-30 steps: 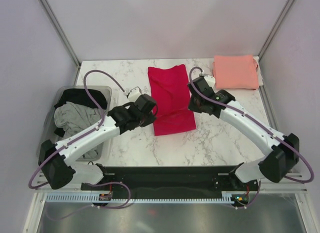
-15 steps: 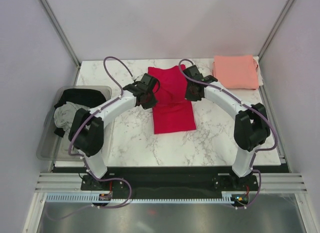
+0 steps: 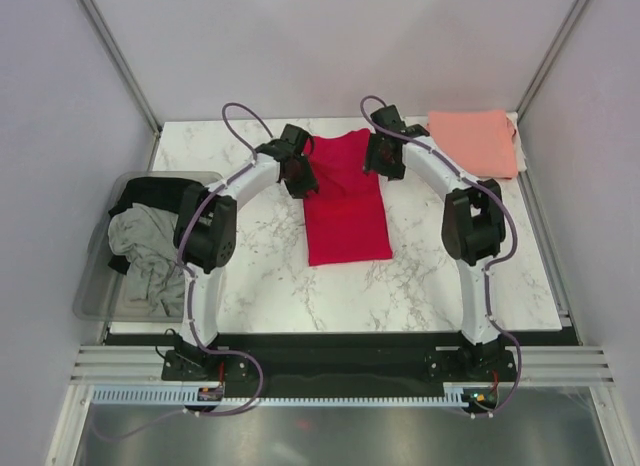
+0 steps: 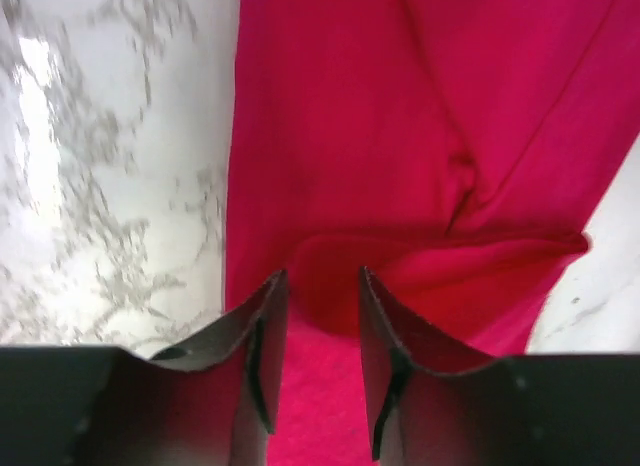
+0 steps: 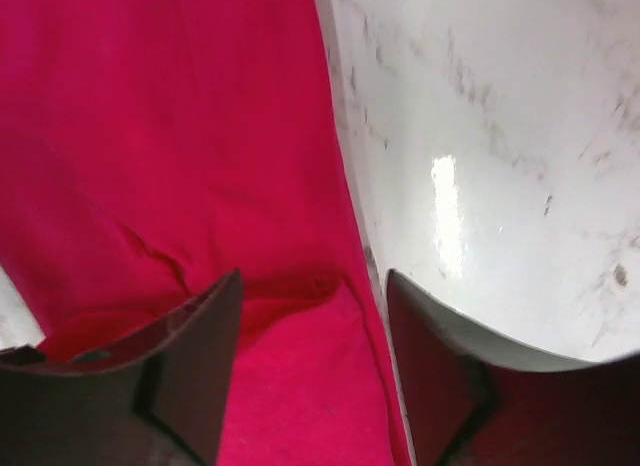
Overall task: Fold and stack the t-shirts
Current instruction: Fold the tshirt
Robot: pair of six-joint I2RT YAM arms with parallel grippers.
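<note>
Both are released, gripping nothing: the left gripper [image 4: 322, 281] over the crimson t-shirt [image 3: 345, 201] at its far left edge, the right gripper [image 5: 312, 281] straddling its far right edge. Pinching one layer only, or lifting unevenly, could skew the fold on the slick marble desk [image 3: 430, 276] between pale walls.

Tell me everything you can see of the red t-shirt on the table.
The red t-shirt is bright crimson soft cloth, folded into a long narrow strip. It lies flat in the middle of the marble table, with creases and a turned-over flap at its far end. The left gripper and right gripper sit open over its far corners; whether they touch it cannot be told.
</note>
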